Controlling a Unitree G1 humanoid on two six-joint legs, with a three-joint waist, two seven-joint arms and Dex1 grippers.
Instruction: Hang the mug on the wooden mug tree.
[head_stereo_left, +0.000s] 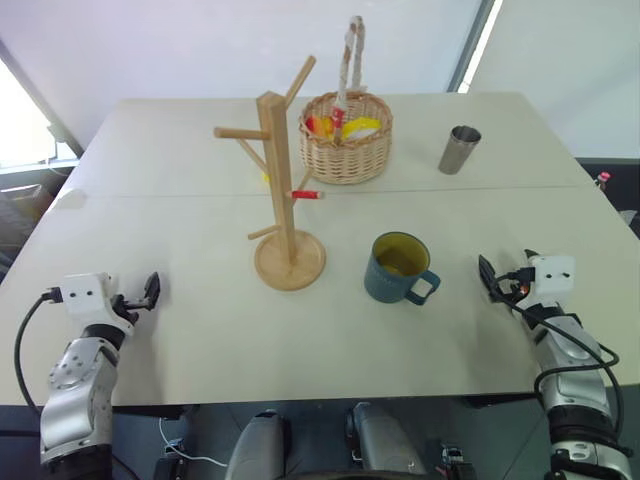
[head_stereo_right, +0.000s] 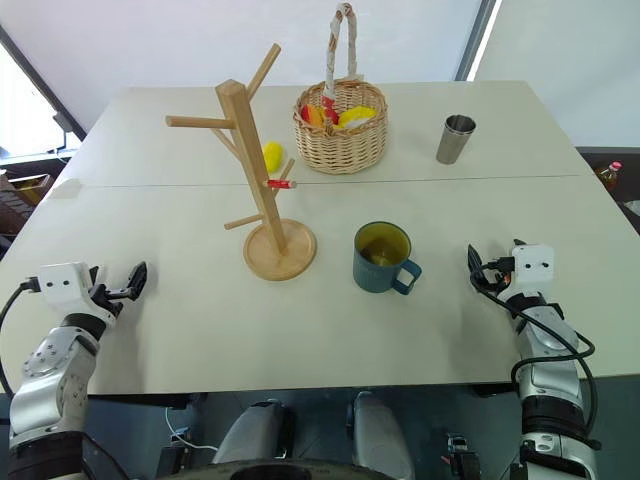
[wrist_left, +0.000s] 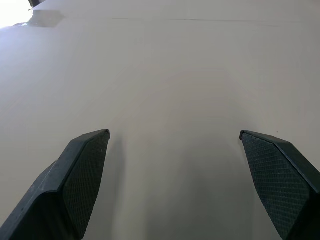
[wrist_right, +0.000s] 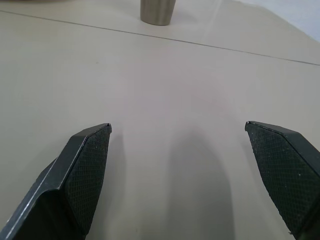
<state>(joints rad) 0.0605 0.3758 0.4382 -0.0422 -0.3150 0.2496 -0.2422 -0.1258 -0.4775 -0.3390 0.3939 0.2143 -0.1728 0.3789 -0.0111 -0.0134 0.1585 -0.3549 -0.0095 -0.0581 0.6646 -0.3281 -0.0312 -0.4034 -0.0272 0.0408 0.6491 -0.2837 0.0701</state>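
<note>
So the mug (head_stereo_left: 398, 268) is sitting upright on the table (head_stereo_left: 200, 330), roughly in the middle and a bit toward the near edge, with its loop handle sticking out toward the near right corner. It's dark teal-blue outside and yellowish inside, and nothing is touching it. Just beside it on the left stands the wooden mug tree (head_stereo_left: 283, 190), a square post on a round disc base, with pegs angling off at different heights. One short peg has a red tip and points toward the right side. No mug is hanging on any of the pegs.

Behind the tree, toward the far edge, there's a wicker basket (head_stereo_left: 346, 138) with a tall handle and some red and yellow stuff inside, can't really tell what. A steel tumbler (head_stereo_left: 459, 149) stands further right along that far part of the table, well apart from the mug.

The left gripper (head_stereo_left: 151, 291) sits low over the near left corner, fingers spread wide with nothing between them, just bare tabletop in the wrist view. The right gripper (head_stereo_left: 490, 279) is near the right edge, to the right of the mug but not touching it, also wide open and empty.
</note>
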